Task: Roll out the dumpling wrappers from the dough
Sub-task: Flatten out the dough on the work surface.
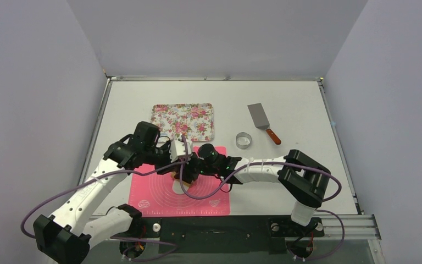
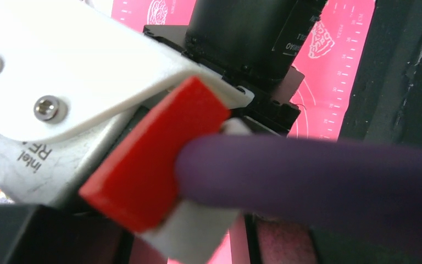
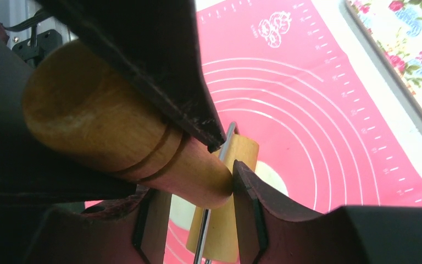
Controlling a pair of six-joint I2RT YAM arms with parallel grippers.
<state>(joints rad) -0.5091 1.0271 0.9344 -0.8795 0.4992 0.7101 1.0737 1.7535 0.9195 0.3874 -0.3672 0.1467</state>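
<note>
A: So, R gripper (image 3: 225,157)?
B: Closed snug on rolling pin (image 3: 99,121) handle. L gripper (image 1: 182,165) – view blocked by cable (image 2: 307,176), can't tell
A: Dumpling wrapper (image 3: 277,184)?
B: Flat under the pin, on pink mat (image 3: 318,110), near its middle

I see the mat (image 1: 159,193) at the near middle of the table (image 1: 307,181), with dough (image 1: 178,186) on it beneath the rolling pin (image 3: 104,126). The tray (image 1: 183,121) lies just behind the mat, the ring cutter (image 1: 244,140) to the tray's right, and the spatula (image 1: 261,120) behind the cutter.
</note>
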